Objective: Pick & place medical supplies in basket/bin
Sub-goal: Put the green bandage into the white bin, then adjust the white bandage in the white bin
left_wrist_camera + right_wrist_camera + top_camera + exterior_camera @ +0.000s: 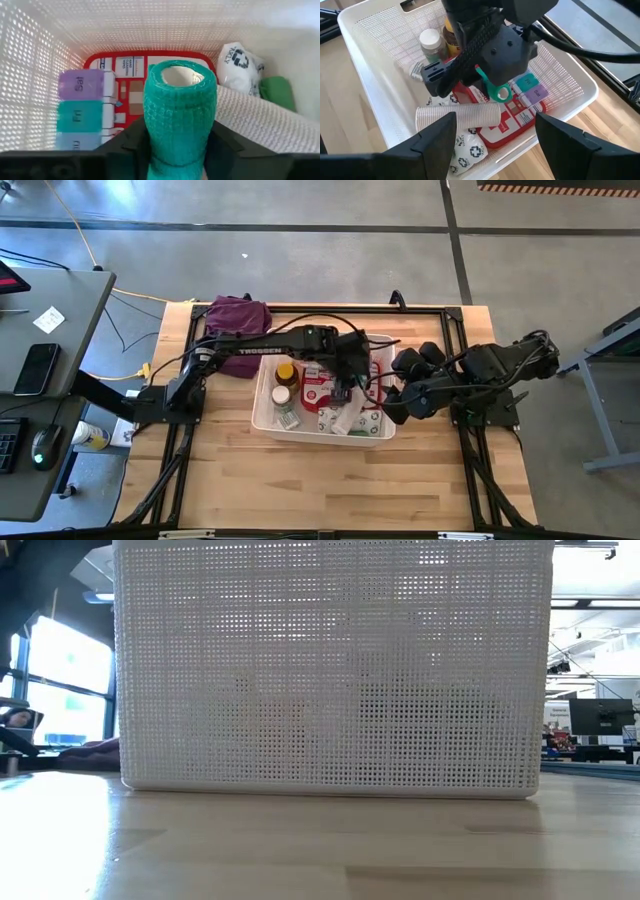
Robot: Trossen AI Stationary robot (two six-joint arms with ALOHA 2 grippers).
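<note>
The white basket (268, 412) stands mid-table; its near wall fills the low view (330, 670). In it lie the red pouch (507, 122), the rainbow pill organizer (530, 86), the beige roll (460, 116), the white printed packet (469, 149), the amber bottle (451, 41) and a white-capped bottle (430, 41). My left gripper (348, 380) is inside the basket, above the pouch, and part open around a green tube-shaped roll (179, 107). My right gripper (495, 150) is open and empty just outside the basket's right wall. My left gripper pinches the green roll's curved sides (150, 135) between its two fingers, near the roll's end closest to the wrist. The fingers slant down into the basket from above and lie along the roll. The roll's open end (502, 93) points away from the wrist, clear of the red pouch.
A purple cloth (238, 318) lies on the table behind the basket's far left corner. A second green thing (277, 92) lies in the basket beside the beige roll. A desk with a phone and a mouse (40, 370) stands beyond the table's left edge.
</note>
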